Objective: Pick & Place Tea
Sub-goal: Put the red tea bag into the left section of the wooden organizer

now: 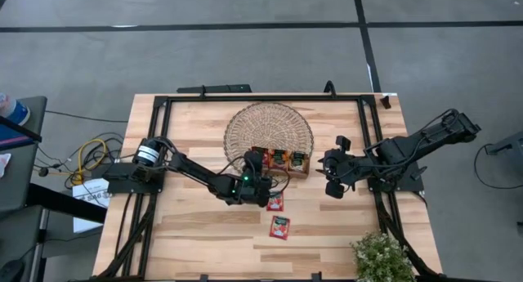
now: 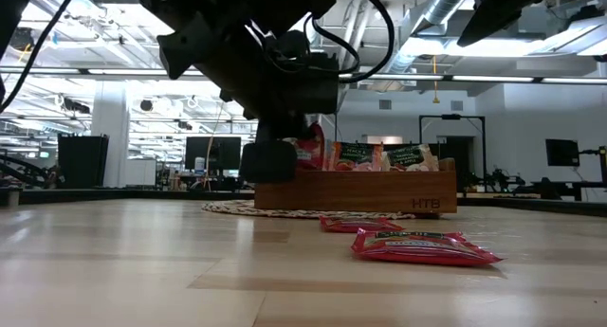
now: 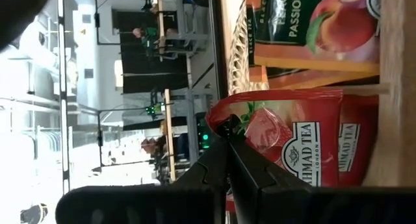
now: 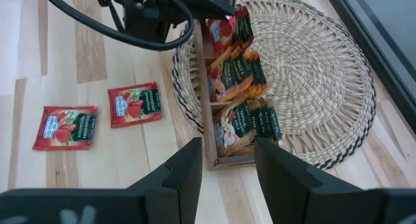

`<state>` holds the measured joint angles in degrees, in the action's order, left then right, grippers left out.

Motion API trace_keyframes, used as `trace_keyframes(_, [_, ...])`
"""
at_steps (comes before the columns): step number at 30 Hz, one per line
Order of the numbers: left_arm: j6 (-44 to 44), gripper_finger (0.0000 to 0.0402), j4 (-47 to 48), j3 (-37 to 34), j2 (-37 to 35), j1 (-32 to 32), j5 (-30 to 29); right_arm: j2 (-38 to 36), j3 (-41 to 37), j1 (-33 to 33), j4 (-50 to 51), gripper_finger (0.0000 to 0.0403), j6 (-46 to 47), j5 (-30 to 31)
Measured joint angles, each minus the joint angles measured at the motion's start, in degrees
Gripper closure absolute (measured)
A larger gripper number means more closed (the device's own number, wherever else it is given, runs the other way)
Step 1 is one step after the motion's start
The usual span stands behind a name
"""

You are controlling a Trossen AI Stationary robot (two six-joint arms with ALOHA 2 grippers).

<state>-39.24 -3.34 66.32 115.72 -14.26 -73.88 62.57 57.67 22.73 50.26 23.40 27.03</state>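
A brown wooden tray (image 1: 304, 171) stands on a round woven mat and holds upright tea sachets, orange ones (image 4: 234, 74) and pale ones (image 4: 242, 123). My left gripper (image 3: 227, 130) is at the tray's left end, shut on a red tea sachet (image 3: 305, 146) that stands in the end compartment (image 4: 218, 29). Two more red sachets (image 1: 274, 202) (image 1: 279, 226) lie flat on the table near the tray. My right gripper (image 4: 227, 149) hovers open above the table to the right of the tray, touching nothing. My left gripper pinches the red sachet's upper edge (image 3: 221, 117) between its two fingers. The fingers come nearly level from the table's near left side. The sachet stands upright, its lower part down inside the tray's left-end compartment beside the orange sachets.
The woven mat (image 1: 270, 128) lies at the table's far middle. A green plant (image 1: 382, 257) stands at the near right corner. Black frame rails (image 1: 261, 96) run along the table's edges. Bare wood lies near the front left (image 1: 188, 241).
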Motion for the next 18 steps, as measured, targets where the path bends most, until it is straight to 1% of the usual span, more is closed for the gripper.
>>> trace_keyframes(15, [2.7,0.0401,0.57,0.0,0.0,0.02,0.45,0.0,0.0,0.0,0.0,0.0268,0.0,-0.02])
trace_keyframes(18, [2.7,0.0395,1.36,0.0,0.0,0.07,0.47,0.0,0.02,0.02,0.0,0.0269,0.0,-0.02])
